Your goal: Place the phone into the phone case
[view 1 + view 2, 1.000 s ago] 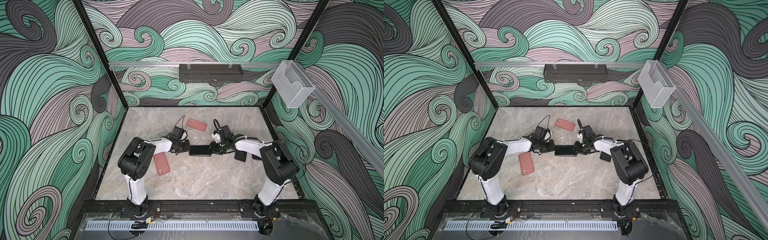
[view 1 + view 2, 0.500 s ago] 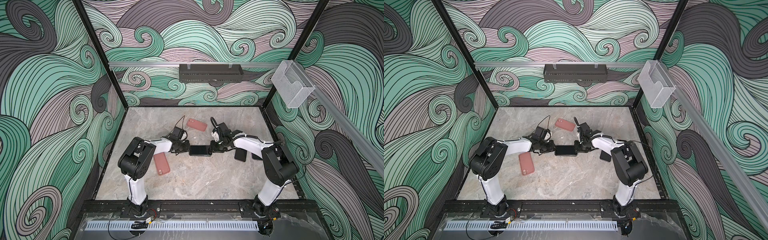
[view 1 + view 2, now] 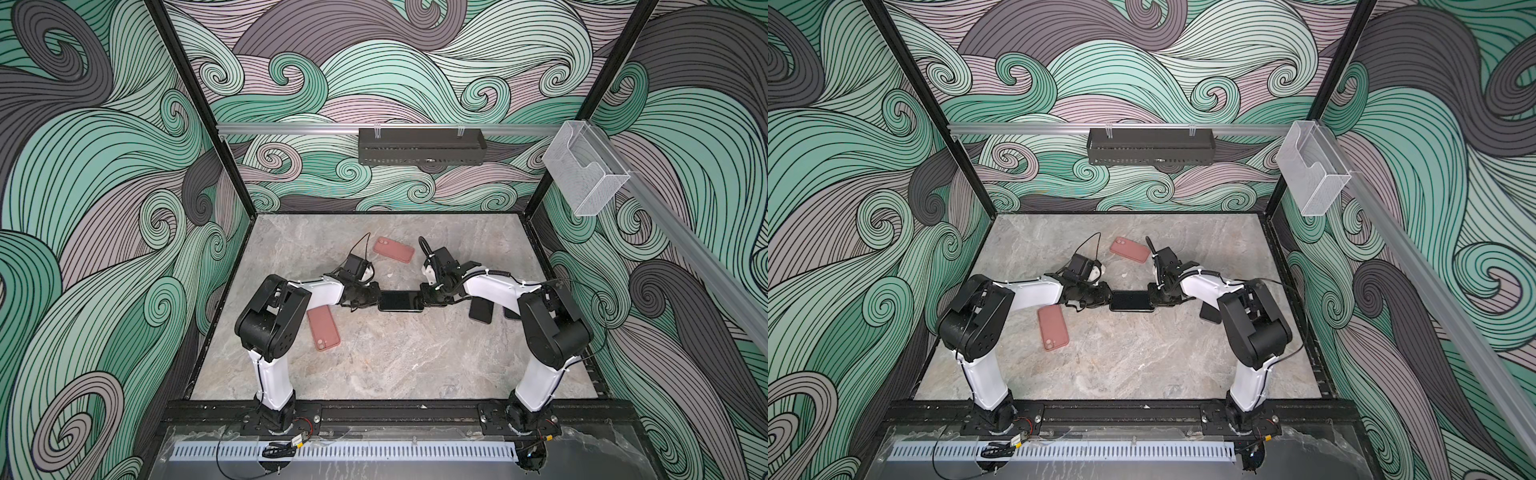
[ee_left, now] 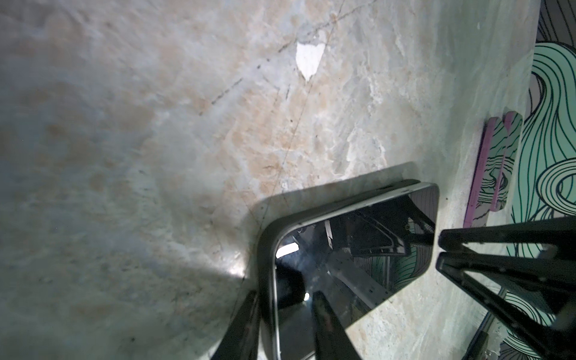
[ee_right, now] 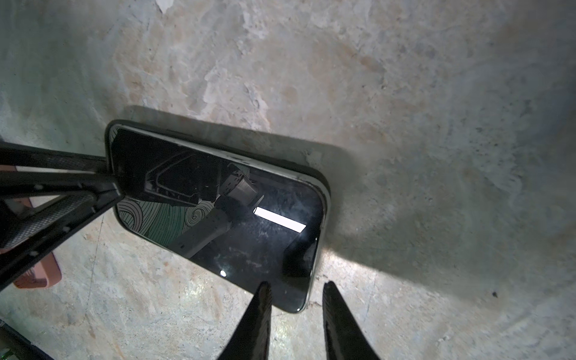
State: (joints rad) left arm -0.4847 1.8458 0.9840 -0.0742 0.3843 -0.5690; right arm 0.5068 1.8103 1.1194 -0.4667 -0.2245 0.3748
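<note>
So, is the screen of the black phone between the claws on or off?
Off: the glass of the black rectangular phone is dark in both wrist views, showing only reflections of the surroundings.

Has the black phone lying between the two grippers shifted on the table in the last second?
No. In a top view the black phone keeps the same spot relative to the salmon-pink phone case lying behind it.

Nothing legible is picked up: only reflections are seen on the phone [image 5: 218, 215], and no marking is made out on the pink phone case [image 3: 323, 328].
</note>
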